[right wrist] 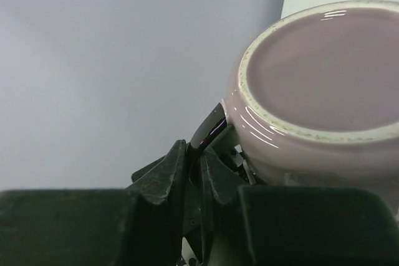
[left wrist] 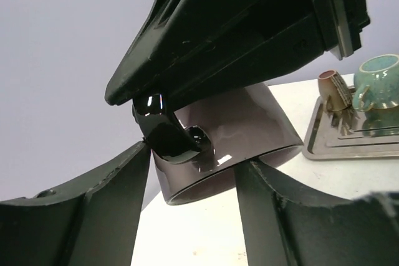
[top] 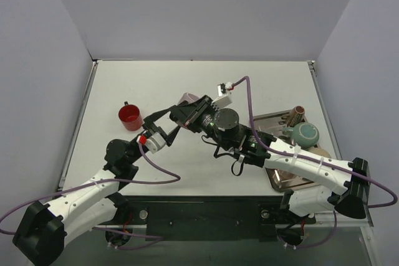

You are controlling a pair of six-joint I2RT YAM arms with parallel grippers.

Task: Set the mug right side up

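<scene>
A mauve mug [top: 187, 99] is upside down near the table's middle, its base facing up in the right wrist view [right wrist: 324, 66]. My right gripper [top: 194, 112] is shut on the mug's dark glossy handle [right wrist: 212, 132], the fingertips pinching it from both sides [right wrist: 200, 157]. In the left wrist view the mug [left wrist: 249, 123] hangs under the right gripper, rim down and tilted, close over the table. My left gripper [left wrist: 193, 175] is open, its fingers [left wrist: 87, 210] spread on either side of the mug's rim, just short of it. It shows in the top view [top: 169, 118] left of the mug.
A red mug [top: 130, 116] stands upright at the left. A metal tray [top: 283, 179] at the right holds a teal mug [top: 303, 134] and a brown striped cup [top: 297, 114]; both also show in the left wrist view [left wrist: 380, 82], [left wrist: 335, 90].
</scene>
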